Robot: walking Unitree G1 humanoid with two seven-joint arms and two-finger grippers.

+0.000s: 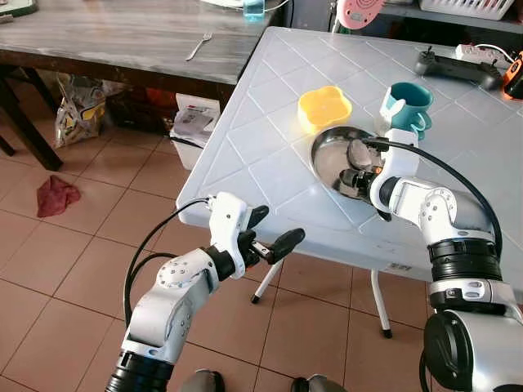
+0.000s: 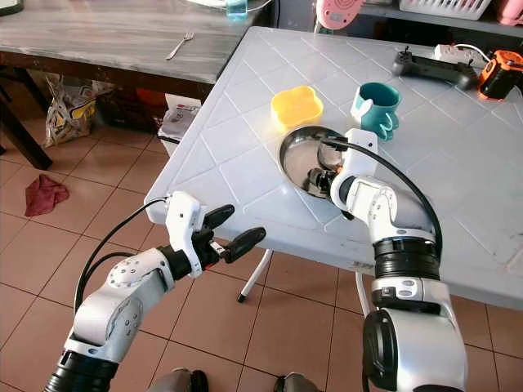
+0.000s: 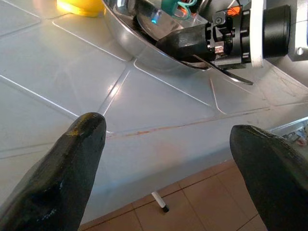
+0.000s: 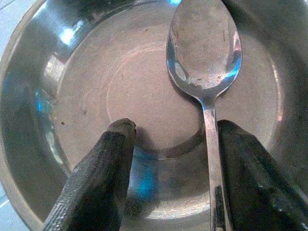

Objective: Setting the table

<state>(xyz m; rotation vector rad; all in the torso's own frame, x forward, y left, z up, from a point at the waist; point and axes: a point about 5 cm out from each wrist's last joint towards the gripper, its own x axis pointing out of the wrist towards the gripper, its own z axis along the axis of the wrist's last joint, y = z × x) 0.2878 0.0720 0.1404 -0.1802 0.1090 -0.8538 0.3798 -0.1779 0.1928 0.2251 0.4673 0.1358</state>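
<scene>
The right gripper (image 4: 171, 178) is down inside a steel bowl (image 4: 57, 72), its two black fingers (image 4: 96, 178) spread apart and resting near the bowl's floor. A metal spoon (image 4: 204, 53) lies in the bowl, handle running alongside the inner face of one finger; whether it touches that finger cannot be told, and nothing is pinched between the two.

Seen from the head, the bowl (image 1: 327, 155) sits near the front edge of a white plastic table (image 1: 245, 139). A yellow flower-shaped dish (image 1: 324, 107) lies just beside the bowl at about 11 o'clock, and a teal mug (image 1: 406, 104) stands near it at about 1 o'clock.

The left gripper (image 1: 272, 233) hangs off the table's front edge, at about 7 o'clock from the bowl, over the tiled floor (image 1: 82, 269); its fingers are wide apart and hold nothing.

Farther back, a fork (image 1: 198, 46) lies on a wooden table (image 1: 114, 37) at about 10 o'clock, well apart from the bowl. A black controller (image 1: 458, 69) rests on the white table beyond the mug.
</scene>
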